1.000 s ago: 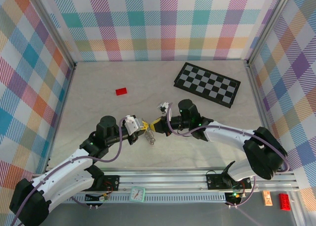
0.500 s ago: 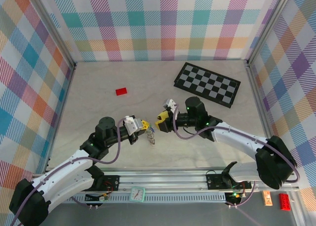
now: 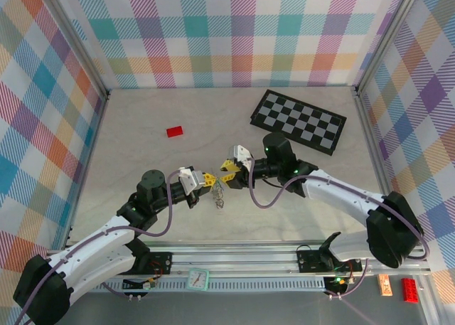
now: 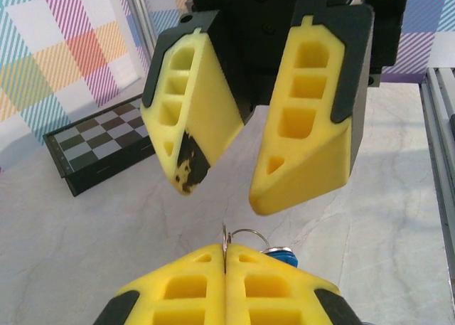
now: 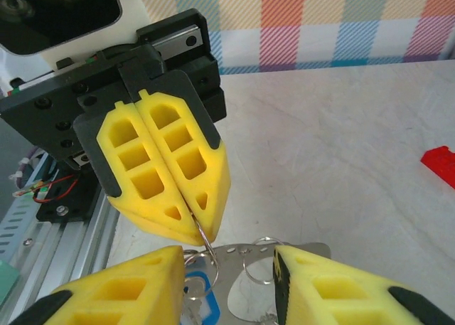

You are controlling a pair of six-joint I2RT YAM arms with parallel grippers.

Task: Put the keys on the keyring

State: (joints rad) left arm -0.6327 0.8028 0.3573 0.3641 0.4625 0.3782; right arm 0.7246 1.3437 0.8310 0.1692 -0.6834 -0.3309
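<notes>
My left gripper (image 3: pixel 207 177) is shut on a thin wire ring of the keyring (image 3: pixel 219 194), which dangles below its fingertips. In the right wrist view the keyring (image 5: pixel 242 258) is a flat silvery plate with holes and small split rings. A blue-headed key (image 5: pixel 206 307) hangs on it. My right gripper (image 5: pixel 227 282) is open, its fingertips short of the plate. In the left wrist view my left gripper (image 4: pixel 226 257) pinches the ring edge-on, the blue key (image 4: pixel 284 258) peeks out beside it, and the right gripper's fingers (image 4: pixel 313 126) stand apart just beyond.
A black-and-grey checkerboard (image 3: pixel 298 121) lies at the back right. A flat red block (image 3: pixel 174 131) rests at the back left. Checked walls close in three sides, and a metal rail (image 3: pixel 284 257) runs along the near edge.
My right gripper has opened and risen a little. The left gripper has stayed shut on the keyring, hardly moving.
</notes>
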